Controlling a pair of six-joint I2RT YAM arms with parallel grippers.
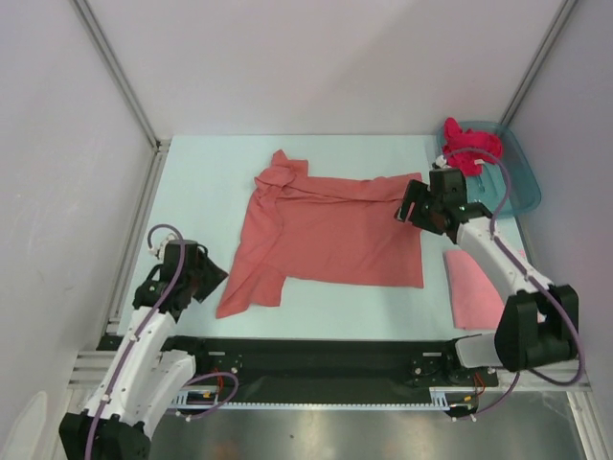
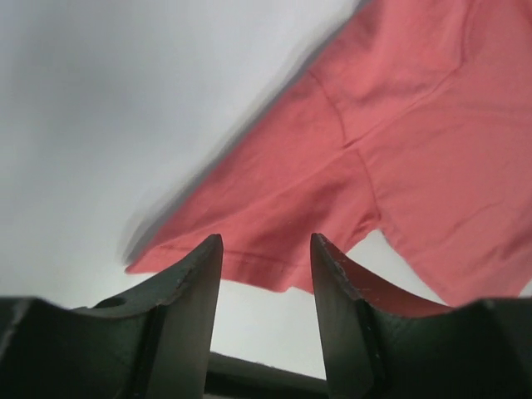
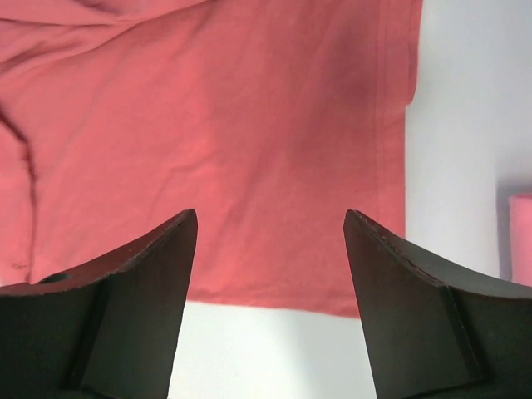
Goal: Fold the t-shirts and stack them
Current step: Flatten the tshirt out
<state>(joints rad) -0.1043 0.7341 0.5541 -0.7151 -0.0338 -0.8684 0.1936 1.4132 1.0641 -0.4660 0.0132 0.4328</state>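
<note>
The pale worktop [image 1: 192, 182] carries a salmon t-shirt [image 1: 335, 235] spread flat at its middle. A teal tub [image 1: 522, 192] in the far right corner holds a crumpled magenta t-shirt [image 1: 469, 149]. A folded pink t-shirt [image 1: 471, 287] lies near right. The right pincer [image 3: 270, 220] gapes wide and empty over the salmon hem. The left pincer [image 2: 267, 239] is partly parted and empty by its sleeve.

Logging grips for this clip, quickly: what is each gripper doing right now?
Left gripper: open, holding nothing; the salmon t-shirt sleeve lies past its tips.
Right gripper: open, holding nothing, above the same shirt's edge.
</note>
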